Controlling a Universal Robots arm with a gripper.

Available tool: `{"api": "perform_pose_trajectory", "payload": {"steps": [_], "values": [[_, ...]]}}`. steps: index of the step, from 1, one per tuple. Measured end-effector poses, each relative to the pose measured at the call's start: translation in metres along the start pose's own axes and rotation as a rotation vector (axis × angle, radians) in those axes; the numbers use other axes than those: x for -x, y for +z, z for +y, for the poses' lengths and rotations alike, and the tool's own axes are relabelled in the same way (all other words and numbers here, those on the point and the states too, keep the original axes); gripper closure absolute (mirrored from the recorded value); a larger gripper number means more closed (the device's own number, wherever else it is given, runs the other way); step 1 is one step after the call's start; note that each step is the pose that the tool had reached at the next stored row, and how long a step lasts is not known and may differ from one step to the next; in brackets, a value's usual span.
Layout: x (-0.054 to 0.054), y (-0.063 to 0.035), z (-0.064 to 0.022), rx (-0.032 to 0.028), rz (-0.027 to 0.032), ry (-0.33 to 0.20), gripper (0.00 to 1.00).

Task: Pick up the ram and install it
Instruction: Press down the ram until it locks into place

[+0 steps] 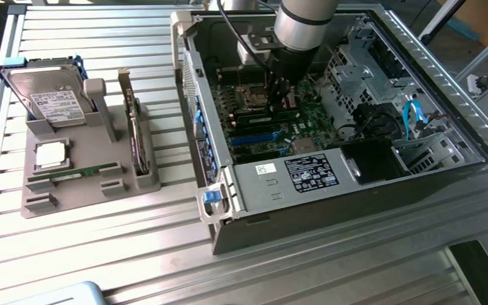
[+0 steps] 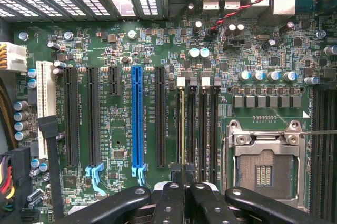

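Note:
A ram stick (image 1: 87,171), green with small black chips, stands on its long edge in the grey holder (image 1: 74,197) at the exterior view's left. My gripper (image 1: 276,95) hangs inside the open computer case (image 1: 312,184), low over the motherboard's memory slots (image 1: 265,118). In the wrist view its black fingers (image 2: 169,203) are pressed together at the near end of the slots. A thin pale board edge (image 2: 182,129) stands along the slot with the white latch, in line with my gripper (image 2: 185,192). I cannot tell whether the fingers touch it.
A silver hard drive (image 1: 53,98) and an upright expansion card (image 1: 134,133) stand in the same holder. Inside the case are the empty processor socket (image 2: 263,166), a blue slot (image 2: 137,119), black slots, blue cables (image 1: 412,117) and the drive cage (image 1: 358,70).

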State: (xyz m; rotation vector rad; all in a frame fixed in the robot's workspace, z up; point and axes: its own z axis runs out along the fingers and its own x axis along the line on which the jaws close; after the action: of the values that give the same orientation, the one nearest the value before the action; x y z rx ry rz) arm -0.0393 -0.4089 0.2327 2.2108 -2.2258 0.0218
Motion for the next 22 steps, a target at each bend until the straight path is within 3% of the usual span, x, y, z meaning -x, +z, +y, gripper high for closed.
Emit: {"api": "perform_pose_trajectory", "payload": {"steps": [22], "values": [[0.0001,-0.0007,0.0,-0.0005,-0.0009,0.0,0.89]]}}
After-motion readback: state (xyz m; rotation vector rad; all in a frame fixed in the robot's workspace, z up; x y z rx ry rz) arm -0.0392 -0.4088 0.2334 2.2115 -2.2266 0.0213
